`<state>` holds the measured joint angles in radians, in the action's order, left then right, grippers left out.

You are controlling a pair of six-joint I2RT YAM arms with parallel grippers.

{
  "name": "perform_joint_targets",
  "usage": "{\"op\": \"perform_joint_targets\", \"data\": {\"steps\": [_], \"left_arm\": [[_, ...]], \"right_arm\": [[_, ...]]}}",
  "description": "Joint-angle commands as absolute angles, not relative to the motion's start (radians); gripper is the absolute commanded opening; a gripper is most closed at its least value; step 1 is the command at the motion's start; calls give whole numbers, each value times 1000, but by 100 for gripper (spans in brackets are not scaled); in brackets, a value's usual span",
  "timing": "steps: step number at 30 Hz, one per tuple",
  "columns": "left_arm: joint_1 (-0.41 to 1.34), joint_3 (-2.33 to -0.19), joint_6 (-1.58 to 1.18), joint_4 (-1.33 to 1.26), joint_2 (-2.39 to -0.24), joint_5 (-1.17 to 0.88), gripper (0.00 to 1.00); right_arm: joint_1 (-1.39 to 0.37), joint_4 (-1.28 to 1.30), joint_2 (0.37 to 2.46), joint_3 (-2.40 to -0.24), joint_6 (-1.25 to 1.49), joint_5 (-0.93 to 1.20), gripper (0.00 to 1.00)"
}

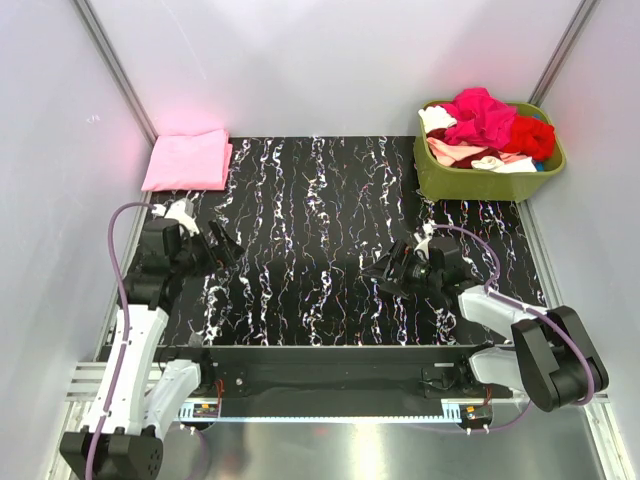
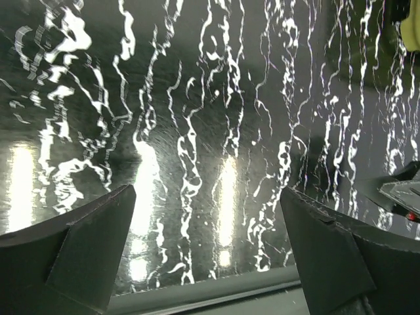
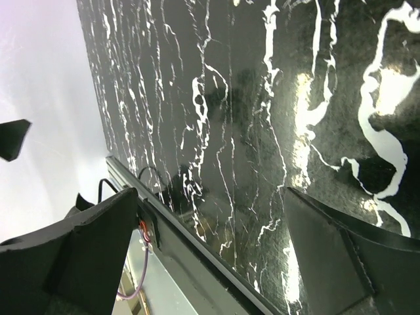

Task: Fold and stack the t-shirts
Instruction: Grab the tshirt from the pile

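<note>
Both tools released, jaws wide apart, nothing between them. Left gripper point(image 1: 222, 246) sits over the left side of the black marbled mat point(image 1: 320, 210); right gripper point(image 1: 385, 272) is right of centre, nearer the near edge. One light pink t-shirt point(image 1: 187, 160) lies folded at the far left corner. The other t-shirts point(image 1: 482, 118) (magenta, red, salmon, white) are heaped in the green basket point(image 1: 440, 182) at far right.

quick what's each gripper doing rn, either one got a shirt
left gripper: open, holding nothing
right gripper: open, holding nothing
</note>
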<state>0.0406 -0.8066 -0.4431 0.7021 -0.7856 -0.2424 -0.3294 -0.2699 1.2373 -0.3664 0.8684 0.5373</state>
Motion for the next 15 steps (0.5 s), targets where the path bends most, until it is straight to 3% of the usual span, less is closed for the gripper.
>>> {"op": "perform_joint_targets", "data": {"steps": [1, 8, 12, 14, 15], "left_arm": [[38, -825, -403, 695, -724, -166, 99], [84, -844, -390, 735, -686, -37, 99], [103, -831, -394, 712, -658, -2, 99], [103, -830, -394, 709, -666, -2, 99], [103, -831, -396, 715, -679, -2, 99]], "right_arm": [[-337, -253, 1246, -403, 841, 545, 100], [-337, -76, 1091, -475, 821, 468, 100], [-336, 185, 983, -822, 659, 232, 100], [-327, 366, 1040, -1004, 597, 47, 100], [-319, 429, 1134, -1198, 542, 5, 100]]}}
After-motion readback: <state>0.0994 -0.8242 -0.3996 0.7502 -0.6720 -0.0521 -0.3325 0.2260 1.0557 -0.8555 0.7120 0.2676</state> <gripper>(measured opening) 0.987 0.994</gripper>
